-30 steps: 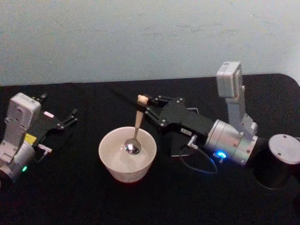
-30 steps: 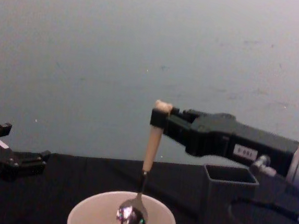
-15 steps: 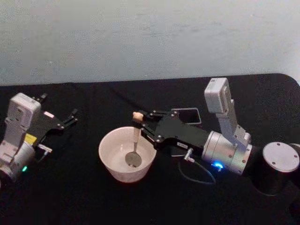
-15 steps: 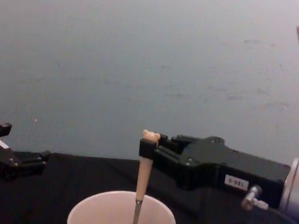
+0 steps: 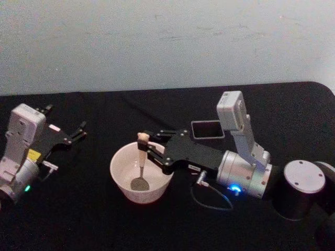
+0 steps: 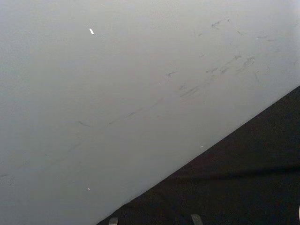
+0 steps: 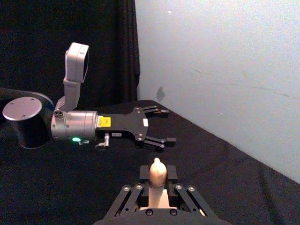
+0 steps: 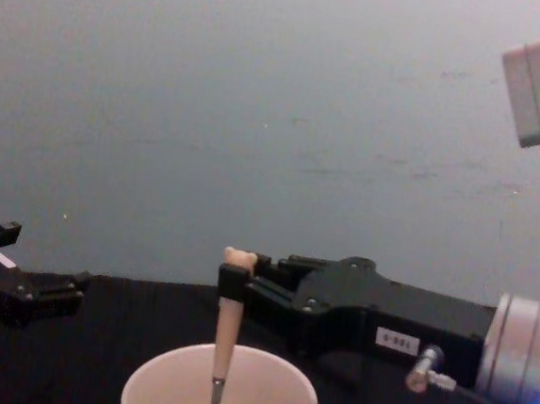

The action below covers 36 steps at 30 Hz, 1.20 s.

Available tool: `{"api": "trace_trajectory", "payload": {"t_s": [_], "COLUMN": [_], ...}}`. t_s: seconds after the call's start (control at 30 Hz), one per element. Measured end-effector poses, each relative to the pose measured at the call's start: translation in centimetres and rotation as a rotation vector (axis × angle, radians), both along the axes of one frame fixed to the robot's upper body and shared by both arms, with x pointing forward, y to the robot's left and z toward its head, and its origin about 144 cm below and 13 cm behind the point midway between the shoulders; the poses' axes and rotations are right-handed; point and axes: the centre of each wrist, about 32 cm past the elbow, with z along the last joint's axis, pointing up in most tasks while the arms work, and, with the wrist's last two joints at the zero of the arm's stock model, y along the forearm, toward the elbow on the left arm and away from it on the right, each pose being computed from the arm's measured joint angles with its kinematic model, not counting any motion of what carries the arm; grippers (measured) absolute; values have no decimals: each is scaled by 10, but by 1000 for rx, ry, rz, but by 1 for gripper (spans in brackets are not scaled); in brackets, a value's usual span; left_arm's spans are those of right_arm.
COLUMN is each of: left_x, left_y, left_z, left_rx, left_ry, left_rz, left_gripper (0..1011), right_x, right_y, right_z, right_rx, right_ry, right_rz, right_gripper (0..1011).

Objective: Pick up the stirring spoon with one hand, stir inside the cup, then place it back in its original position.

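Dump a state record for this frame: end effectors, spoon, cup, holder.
right end effector: shut on the stirring spoon's handle, just under the bear head, above the cup
stirring spoon: near upright, bowl end down inside the cup
cup: upright on the black table
left end effector: open, holding nothing, parked left of the cup
holder: dark grey, farther back, right of the cup
task stage: stirring; return not yet done

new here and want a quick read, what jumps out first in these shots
In the middle of the black table, the right gripper is shut on the bear-topped handle of the stirring spoon. The spoon stands nearly upright with its bowl down inside the cream-white cup. At the table's left side the left gripper lies open, apart from both.
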Motion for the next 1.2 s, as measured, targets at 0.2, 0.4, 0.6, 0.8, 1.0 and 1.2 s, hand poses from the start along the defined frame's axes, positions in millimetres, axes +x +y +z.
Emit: {"api": "trace_trajectory", "payload": {"t_s": [0.2,0.4,0.6,0.8,1.0,1.2], "left_x": [0,0,0,0,0,0], "left_y": [0,0,0,0,0,0], "left_z": [0,0,0,0,0,0], "left_rx": [0,0,0,0,0,0], "left_ry": [0,0,0,0,0,0], "left_rz": [0,0,0,0,0,0], "left_gripper": [1001,1001,1001,1001,1001,1001], "right_x": [4,11,22,34,40,36], "right_y": [10,20,30,32,19,0], "right_z": [1,1,0,1,4,4], "right_rx": [7,9,8,8,5,-14], "right_ry": [10,14,10,8,4,-2], "right_rz": [9,1,-31,-86,-126,-136], "right_gripper": [214,214,214,214,214,214]}}
